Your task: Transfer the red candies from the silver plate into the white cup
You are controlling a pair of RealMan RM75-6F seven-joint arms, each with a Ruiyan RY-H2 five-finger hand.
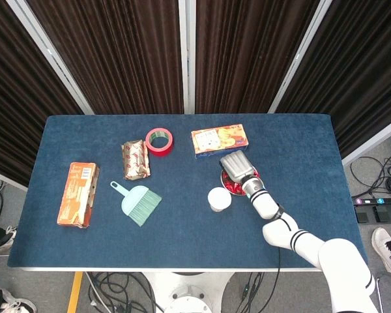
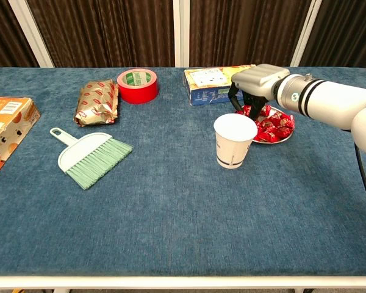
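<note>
Red candies (image 2: 273,127) sit under the right robot hand (image 2: 256,82) (grip unclear), white cup (image 2: 234,140) just beside.

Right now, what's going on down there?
Right hand over silver plate, fingers among red candies. Grip unclear. White cup beside plate, unobstructed.

The right arm reaches in from the lower right of the frame; the right hand (image 2: 256,85) hangs palm-down, dark fingers (image 2: 249,108) curled downward.
</note>
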